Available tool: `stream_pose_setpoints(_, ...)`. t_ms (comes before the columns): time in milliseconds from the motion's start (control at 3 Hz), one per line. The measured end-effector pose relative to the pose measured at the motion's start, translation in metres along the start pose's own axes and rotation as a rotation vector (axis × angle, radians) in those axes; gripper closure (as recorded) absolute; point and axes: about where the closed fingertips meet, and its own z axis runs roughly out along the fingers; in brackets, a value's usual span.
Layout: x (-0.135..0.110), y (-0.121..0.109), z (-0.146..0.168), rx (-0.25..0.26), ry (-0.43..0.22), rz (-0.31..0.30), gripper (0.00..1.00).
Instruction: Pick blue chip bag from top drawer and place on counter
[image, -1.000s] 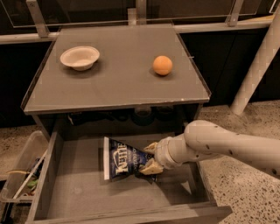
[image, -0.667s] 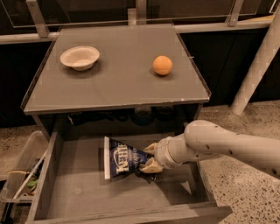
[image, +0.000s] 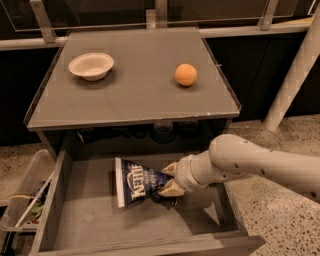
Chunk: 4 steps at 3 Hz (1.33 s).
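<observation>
The blue chip bag (image: 134, 181) lies in the open top drawer (image: 90, 220), a dark navy bag with white lettering and a white edge strip on its left. My gripper (image: 169, 180) reaches in from the right on a white arm, its tan fingers closed on the bag's right end. The bag seems to rest on or just above the drawer bottom. The counter (image: 135, 95) is the grey top above the drawer.
A white bowl (image: 91, 65) sits at the counter's left and an orange (image: 185, 74) at its right. A clear plastic bin of clutter (image: 22, 200) stands left of the drawer. A white post (image: 295, 70) rises at the right.
The gripper and bag have stayed almost in place; the grip on the bag's right end holds.
</observation>
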Motion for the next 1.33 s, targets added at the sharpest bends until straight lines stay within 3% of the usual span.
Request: stream_pose_setpoints(1333, -0.112, 0.007, -0.086, 0.025, -0.005, -0.26, 1.0)
